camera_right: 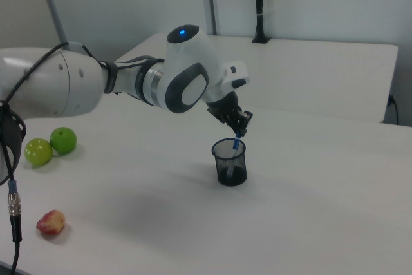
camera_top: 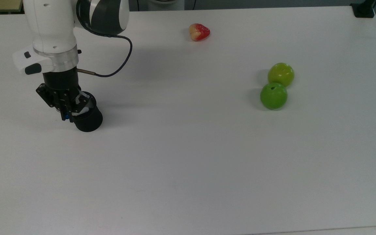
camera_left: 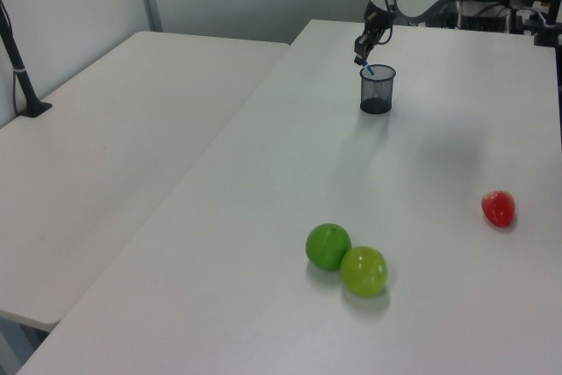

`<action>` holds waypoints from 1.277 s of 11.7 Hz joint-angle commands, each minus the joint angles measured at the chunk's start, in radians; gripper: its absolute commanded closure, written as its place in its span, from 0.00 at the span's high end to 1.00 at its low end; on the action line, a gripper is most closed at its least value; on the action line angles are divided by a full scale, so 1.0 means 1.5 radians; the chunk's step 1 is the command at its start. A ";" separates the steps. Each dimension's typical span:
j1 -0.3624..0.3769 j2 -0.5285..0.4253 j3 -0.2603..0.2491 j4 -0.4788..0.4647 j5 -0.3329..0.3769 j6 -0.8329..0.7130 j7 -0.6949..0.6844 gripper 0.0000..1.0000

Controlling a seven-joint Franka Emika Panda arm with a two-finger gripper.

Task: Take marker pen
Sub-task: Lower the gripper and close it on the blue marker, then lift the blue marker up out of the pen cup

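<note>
Gripper (camera_right: 239,125) sits directly over the black mesh cup (camera_right: 230,162), fingers pinched on the blue cap end of the marker pen (camera_right: 236,144); the grip looks closed on the pen, though the contact itself is small in every view. Pen stands in the cup, leaning slightly, long axis near vertical; its white barrel runs down inside the mesh, lower end hidden. In the top view the cup (camera_top: 87,115) stands near the table's (camera_top: 188,163) left edge, well away from the front edge. Judgement: grasp made, extraction not yet finished; pen sits below the hand, so the withdrawal path is straight up along the barrel. A sideways pull would likely drag the barrel against the rim and tip the light cup. Open room above is unobstructed. Red fruit (camera_top: 199,32) lies near the far edge, two green apples (camera_top: 276,86) touching each other toward the right edge, all well apart from the cup.
</note>
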 commanded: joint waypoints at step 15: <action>0.047 -0.136 0.008 0.007 0.015 -0.072 0.101 0.02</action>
